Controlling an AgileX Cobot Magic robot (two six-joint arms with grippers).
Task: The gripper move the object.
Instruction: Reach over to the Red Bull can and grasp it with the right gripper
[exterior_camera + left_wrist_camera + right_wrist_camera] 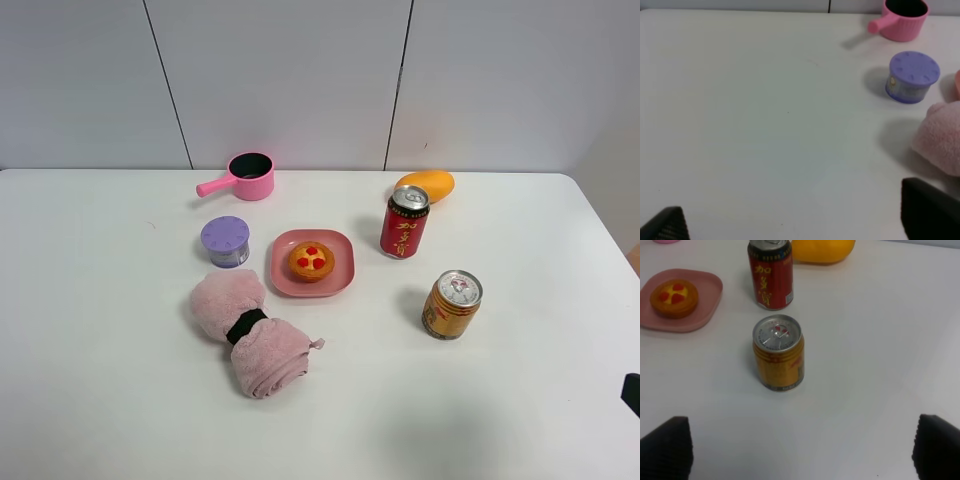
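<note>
Little of either arm shows. From the high camera we see only a dark sliver at the table's right edge, too cut off to make out what part it is. In its wrist view the right gripper (802,422) appears only as two dark fingertips in the corners, the rest out of frame. They are spread wide with nothing between them. The left gripper (790,197) is cropped the same way, spread just as wide and empty, over bare white table (750,115). That view also clips the rolled pink towel (940,137) and the pink saucepan (900,20); the purple-lidded tub (912,77) shows whole.

The golden-orange can (778,354) stands upright on the right part of the table, its silver top whole and its label marks too blurred to read. It sits ahead of the right fingertips and well apart from them, a little towards one finger.

The red can (770,275) stands upright beyond it, near but not touching, with a yellow-orange mango (822,250) further back. The tart (674,297) on its pink plate (710,285) lies off to one side. We see bare table in front of the golden-orange can and out to the right edge.
</note>
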